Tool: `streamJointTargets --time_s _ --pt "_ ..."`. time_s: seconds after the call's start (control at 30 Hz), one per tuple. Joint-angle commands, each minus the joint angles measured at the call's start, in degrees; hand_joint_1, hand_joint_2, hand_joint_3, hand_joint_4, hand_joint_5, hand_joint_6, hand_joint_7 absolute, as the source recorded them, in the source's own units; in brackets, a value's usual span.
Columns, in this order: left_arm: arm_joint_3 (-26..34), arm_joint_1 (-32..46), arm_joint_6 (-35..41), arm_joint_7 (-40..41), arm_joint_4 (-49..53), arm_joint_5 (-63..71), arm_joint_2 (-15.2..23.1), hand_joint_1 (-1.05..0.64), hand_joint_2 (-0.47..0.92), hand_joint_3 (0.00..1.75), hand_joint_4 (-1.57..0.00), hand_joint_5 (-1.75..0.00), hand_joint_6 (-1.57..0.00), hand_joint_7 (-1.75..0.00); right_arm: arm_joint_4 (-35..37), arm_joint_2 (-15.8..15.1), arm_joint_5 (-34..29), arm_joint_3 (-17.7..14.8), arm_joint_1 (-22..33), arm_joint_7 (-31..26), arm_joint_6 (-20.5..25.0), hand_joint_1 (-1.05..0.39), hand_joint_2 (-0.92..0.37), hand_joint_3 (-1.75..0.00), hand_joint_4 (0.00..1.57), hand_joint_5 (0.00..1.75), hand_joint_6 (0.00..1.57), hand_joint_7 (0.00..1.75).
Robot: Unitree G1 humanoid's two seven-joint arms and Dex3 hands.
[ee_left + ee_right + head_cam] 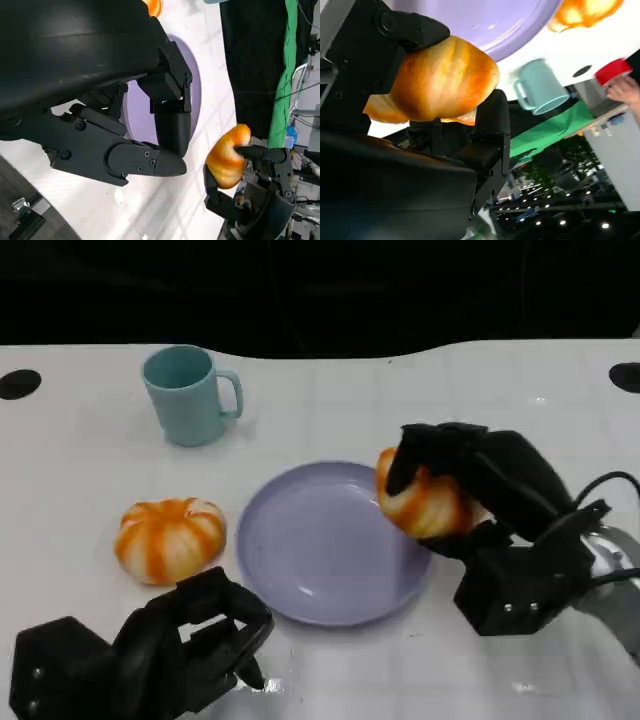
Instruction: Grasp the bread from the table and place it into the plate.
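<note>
Head view shows the right hand [470,490] gripping a glossy, golden-orange bread [425,502] above the right rim of the smooth lavender plate [330,545]; its fingers hide the loaf's top. 1 ridged bread roll [170,537] lies left of the plate. Left hand [170,650] rests curled, holding nothing.
</note>
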Motion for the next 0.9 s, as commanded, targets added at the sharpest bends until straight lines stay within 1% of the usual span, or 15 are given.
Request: streamJointTargets --time_s 0.03,0.17,0.23,0.37,0.47,0.5,0.57,0.6,0.63,0.67,0.7,0.73,0.8,0.87,0.9 --pt "-0.15 0.58 -0.33 0.15 -0.74 0.53 0.76 -0.5 0.92 0.28 -0.73 -1.75 -0.74 -1.38 0.93 2.01 -1.68 1.71 -2.39 0.03 0.37 0.1 -0.14 -1.45 1.01 1.75 0.81 1.72" --pt "-0.36 0.72 -0.27 0.39 -0.97 0.72 0.56 -0.49 0.92 0.28 -0.73 -1.75 -0.74 -1.38 2.46 3.88 -3.11 2.97 -3.47 -0.54 0.95 0.09 -0.13 -1.47 1.02 1.75 0.82 1.72" --pt "-0.37 0.73 -0.21 0.43 -0.96 0.7 0.37 -0.49 0.92 0.28 -0.73 -1.75 -0.74 -1.38 3.78 4.65 -3.75 3.55 -4.12 -1.02 0.98 0.06 -0.13 -1.48 1.03 1.75 0.84 1.69" --pt "-0.42 0.71 0.25 0.71 -1.18 0.68 -0.02 -0.5 0.91 0.28 -0.73 -1.75 -0.75 -1.38 6.47 5.85 -4.39 4.45 -5.49 -0.73 1.75 0.01 -0.14 -1.48 1.01 1.75 0.82 1.7" --pt "-0.53 0.71 0.18 0.72 -1.31 0.91 -0.03 -0.49 0.92 0.28 -0.73 -1.75 -0.75 -1.38 8.36 6.4 -4.24 4.8 -6.38 -0.04 1.77 -0.02 -0.19 -1.42 0.98 1.75 0.78 1.71" --pt "-0.55 0.7 -0.03 0.67 -1.24 0.98 -0.06 -0.49 0.92 0.28 -0.73 -1.75 -0.75 -1.38 9.06 6.64 -3.74 4.75 -6.66 0.75 1.77 -0.01 -0.22 -1.38 0.96 1.75 0.79 1.6" --pt "-0.56 0.68 0.04 0.8 -1.26 1.14 -0.18 -0.5 0.92 0.28 -0.73 -1.75 -0.75 -1.38 10.23 7.26 -2.17 4.25 -6.92 2.72 1.78 -0.04 -0.32 -1.26 0.9 1.75 0.86 1.18" --pt "-0.54 0.68 0.16 0.89 -1.28 1.13 -0.28 -0.5 0.91 0.28 -0.73 -1.75 -0.75 -1.38 10.33 7.4 -1.63 4.09 -6.89 3.47 2.04 -0.09 -0.39 -1.11 0.81 1.69 0.82 0.96" --pt "-0.55 0.68 0.22 0.91 -1.3 1.13 -0.33 -0.5 0.91 0.27 -0.73 -1.75 -0.75 -1.38 10.18 7.37 -1.26 4.01 -6.81 4.31 2.3 -0.14 -0.45 -0.99 0.75 1.57 0.76 0.81" --pt "-0.56 0.69 0.23 0.92 -1.32 1.14 -0.37 -0.5 0.92 0.27 -0.73 -1.75 -0.75 -1.38 10.0 7.29 -1.06 3.98 -6.76 4.89 2.49 -0.17 -0.5 -0.86 0.69 1.4 0.7 0.67" --pt "-0.6 0.68 0.28 0.89 -1.38 1.16 -0.33 -0.5 0.92 0.27 -0.73 -1.75 -0.75 -1.38 9.57 6.96 -1.09 4.21 -6.76 6.04 2.92 -0.19 -0.54 -0.77 0.67 1.31 0.68 0.58" --pt "-0.65 0.68 0.43 0.9 -1.49 1.2 -0.29 -0.5 0.92 0.27 -0.73 -1.75 -0.75 -1.38 9.22 6.59 -1.24 4.46 -6.76 6.91 3.08 -0.25 -0.65 -0.57 0.58 1.0 0.6 0.42" --pt "-0.73 0.65 0.47 0.92 -1.55 1.35 -0.22 -0.5 0.92 0.27 -0.73 -1.75 -0.75 -1.38 8.59 6.02 -1.4 4.66 -6.61 8.1 2.98 -0.32 -0.82 -0.25 0.54 0.6 0.54 0.2" --pt "-0.82 0.58 0.59 1.11 -1.56 1.64 -0.18 -0.5 0.92 0.27 -0.73 -1.75 -0.75 -1.38 7.86 5.41 -1.6 4.81 -6.32 8.83 2.37 -0.4 -0.89 -0.13 0.44 0.44 0.48 0.09" --pt "-0.84 0.57 0.64 1.17 -1.56 1.73 -0.17 -0.5 0.92 0.27 -0.73 -1.75 -0.75 -1.38 7.45 5.17 -1.62 4.86 -6.17 9.23 2.29 -0.45 -0.91 -0.13 0.38 0.39 0.44 0.06"
